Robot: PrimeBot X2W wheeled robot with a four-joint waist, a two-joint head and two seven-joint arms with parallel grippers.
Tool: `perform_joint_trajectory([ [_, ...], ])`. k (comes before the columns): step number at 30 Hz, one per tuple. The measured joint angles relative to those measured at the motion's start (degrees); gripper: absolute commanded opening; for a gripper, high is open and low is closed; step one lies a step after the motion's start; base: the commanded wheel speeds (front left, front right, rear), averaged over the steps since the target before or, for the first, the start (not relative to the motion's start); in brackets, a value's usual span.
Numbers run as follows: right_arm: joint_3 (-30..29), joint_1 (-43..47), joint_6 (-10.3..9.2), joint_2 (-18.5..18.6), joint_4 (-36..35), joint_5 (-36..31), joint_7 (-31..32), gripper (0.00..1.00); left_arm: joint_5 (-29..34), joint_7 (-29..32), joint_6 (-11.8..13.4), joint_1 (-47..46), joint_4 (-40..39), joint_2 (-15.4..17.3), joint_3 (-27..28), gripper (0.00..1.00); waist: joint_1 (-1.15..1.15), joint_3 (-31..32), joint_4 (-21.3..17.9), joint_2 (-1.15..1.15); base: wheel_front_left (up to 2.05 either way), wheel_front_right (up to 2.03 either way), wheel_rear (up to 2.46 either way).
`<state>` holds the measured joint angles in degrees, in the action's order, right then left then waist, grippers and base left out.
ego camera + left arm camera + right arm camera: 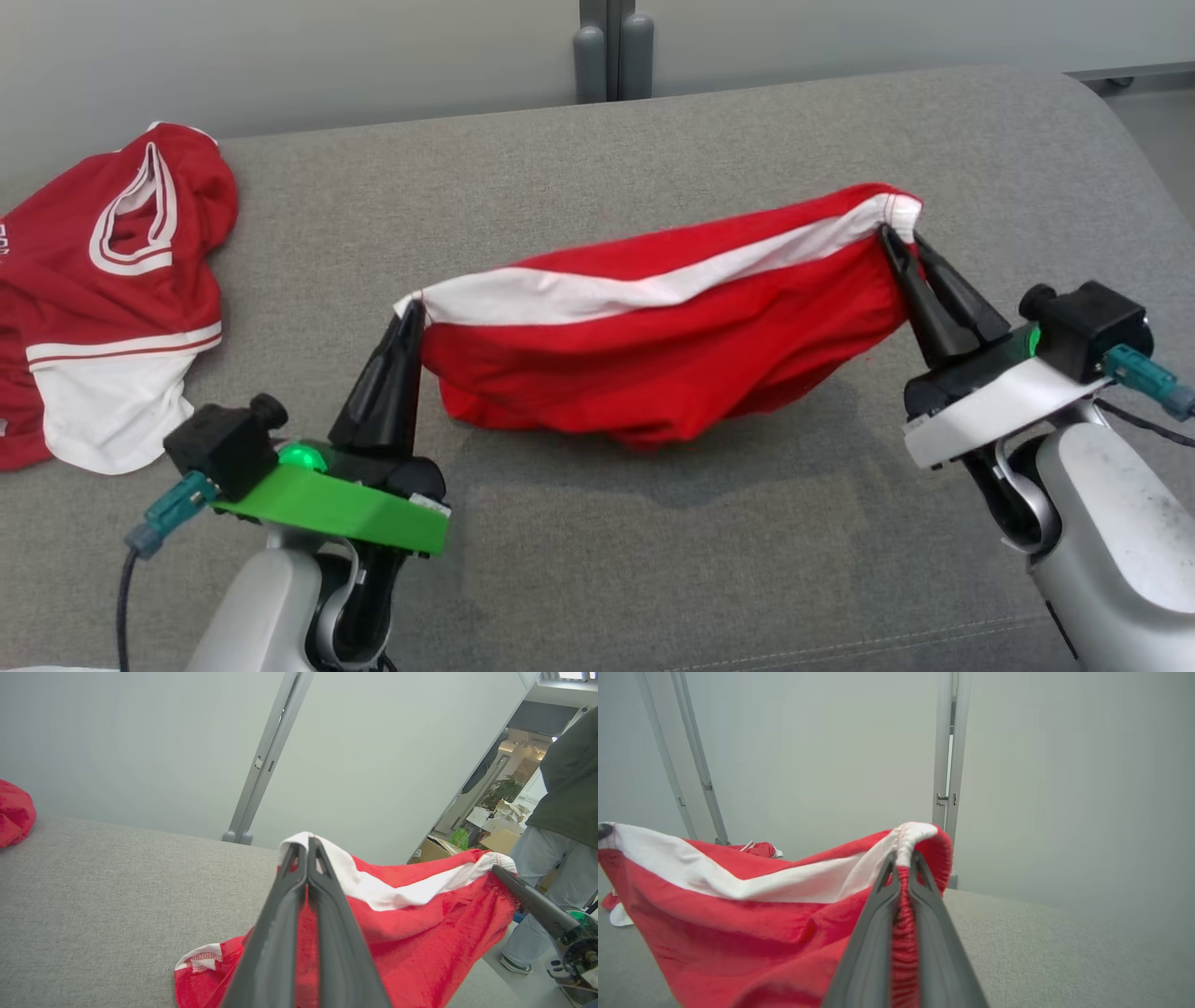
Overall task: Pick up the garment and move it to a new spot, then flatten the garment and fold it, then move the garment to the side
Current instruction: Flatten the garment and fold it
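L gripper (411, 313) clenched on one end of the garment's (653, 364) white band, R gripper (901, 245) pinching the opp. end. Garment hangs between them, long axis left-right, belly sagging low over grey upholstered surface (560, 168). Farther left: 2nd red jersey (103, 280), well apart.

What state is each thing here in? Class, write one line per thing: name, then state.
Red garment: held up by its white band, sagging between both tools.
Left tool: shut on the band's left end.
Right tool: shut on the band's right end.
Red and white jersey: crumpled on the grey cushion, untouched.
Person: standing beyond the cushion's edge.
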<state>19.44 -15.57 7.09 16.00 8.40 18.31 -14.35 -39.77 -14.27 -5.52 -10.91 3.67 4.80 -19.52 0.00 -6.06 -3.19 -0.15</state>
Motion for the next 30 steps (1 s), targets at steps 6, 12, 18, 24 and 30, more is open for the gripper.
perform_joint_trajectory([
  [6, -4.79, -0.55, 0.01, -2.01, -11.43, 3.19, -0.24, 0.0, -2.71, -0.24, -0.02, -0.01, -9.67, -0.64, 4.71, 0.0, 0.0, 1.69, 0.33, 0.0, 0.0, 0.0, 0.0],
  [12, -10.44, -2.76, 0.02, -3.12, -23.4, 3.5, -0.27, 0.0, -5.93, -0.48, -0.1, -0.18, -21.15, -1.83, 10.36, 0.0, 0.0, 2.12, 0.23, 0.0, 0.0, 0.0, 0.0],
  [18, -7.62, -0.19, 0.02, -2.54, -20.47, 5.47, -0.31, 0.0, -6.11, -0.47, -0.01, -0.23, -22.08, -1.76, 8.76, 0.0, 0.0, 1.02, 0.52, 0.0, 0.0, 0.0, 0.0],
  [24, -1.62, -2.64, 0.02, -1.51, -10.92, 5.97, 5.28, 0.0, -8.2, 4.21, 1.51, -2.57, -14.13, -1.19, 8.05, 0.0, 0.0, -0.83, 0.99, 0.0, 0.0, 0.0, 0.0],
  [30, -2.08, -26.71, 0.03, -3.56, -4.36, 4.07, 9.06, 0.0, -7.0, 6.32, 4.89, -22.09, -6.97, 0.01, 12.88, 0.0, 0.0, -3.11, 2.31, 0.0, 0.0, 0.0, 0.0],
])
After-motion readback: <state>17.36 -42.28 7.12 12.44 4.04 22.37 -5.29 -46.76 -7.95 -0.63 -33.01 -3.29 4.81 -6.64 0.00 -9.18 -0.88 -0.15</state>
